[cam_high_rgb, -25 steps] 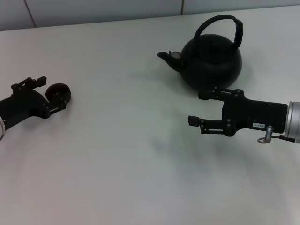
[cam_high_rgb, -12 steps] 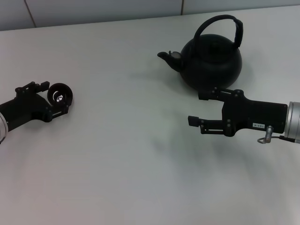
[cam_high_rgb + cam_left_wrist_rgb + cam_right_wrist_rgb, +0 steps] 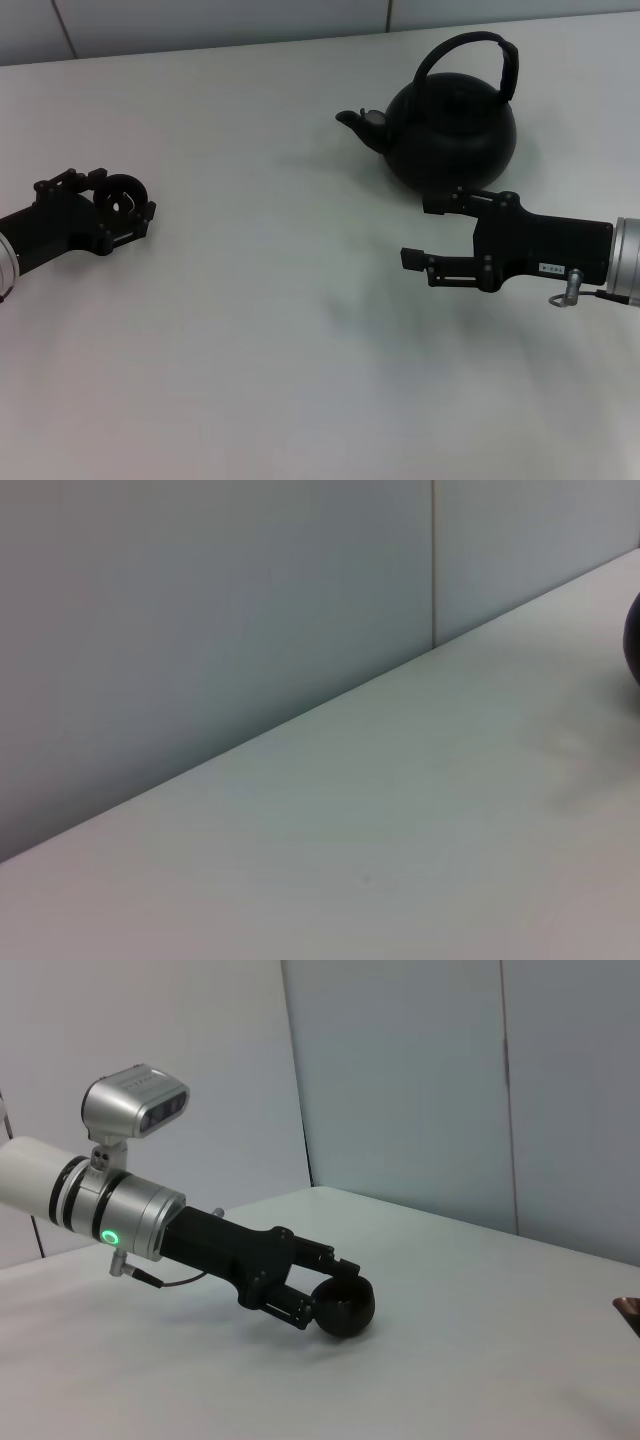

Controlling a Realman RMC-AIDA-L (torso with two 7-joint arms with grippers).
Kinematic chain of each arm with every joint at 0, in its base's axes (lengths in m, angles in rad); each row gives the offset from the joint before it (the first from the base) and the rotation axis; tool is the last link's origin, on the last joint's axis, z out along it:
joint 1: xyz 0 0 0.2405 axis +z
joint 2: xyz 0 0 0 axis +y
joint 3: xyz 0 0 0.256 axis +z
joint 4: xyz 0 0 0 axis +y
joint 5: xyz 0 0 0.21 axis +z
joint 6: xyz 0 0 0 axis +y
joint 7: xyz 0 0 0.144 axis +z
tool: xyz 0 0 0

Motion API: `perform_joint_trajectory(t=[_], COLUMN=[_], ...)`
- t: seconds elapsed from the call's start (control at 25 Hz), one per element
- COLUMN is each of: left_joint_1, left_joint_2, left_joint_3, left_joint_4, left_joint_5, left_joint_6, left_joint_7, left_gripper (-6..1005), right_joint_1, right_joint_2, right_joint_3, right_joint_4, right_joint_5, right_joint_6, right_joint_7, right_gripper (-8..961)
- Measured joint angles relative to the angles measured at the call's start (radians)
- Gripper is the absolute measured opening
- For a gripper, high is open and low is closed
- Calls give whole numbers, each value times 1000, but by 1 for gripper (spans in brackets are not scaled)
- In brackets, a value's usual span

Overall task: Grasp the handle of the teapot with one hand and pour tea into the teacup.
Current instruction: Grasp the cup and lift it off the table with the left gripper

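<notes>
Broadly, the plain white worktop carried the large round matte black teapot far right, its arched hoop handle ungrasped. Right gripper lay just before it, fingers open. Left gripper clasped the tiny black bowl-like teacup far left. Likely next: grip the handle.

Just a plain white worktop here, running back to a pale grey panelled wall with a thin vertical seam in it.
</notes>
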Motion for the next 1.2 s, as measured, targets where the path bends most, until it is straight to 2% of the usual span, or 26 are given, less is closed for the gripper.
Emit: perform_joint_trajectory(t=[1.2], left_joint_1=[9], left_joint_2=[8], left_joint_3=[8], left_joint_4=[32], left_joint_5=[0], left_joint_6=[21], left_joint_7=[-24], left_gripper=[792], right_joint_1=[-3], right_joint_2=[0], right_joint_3=[0], right_joint_4=[3], right_joint_5=[0], right_joint_6=[0], right_joint_7=[0], right_gripper=[818])
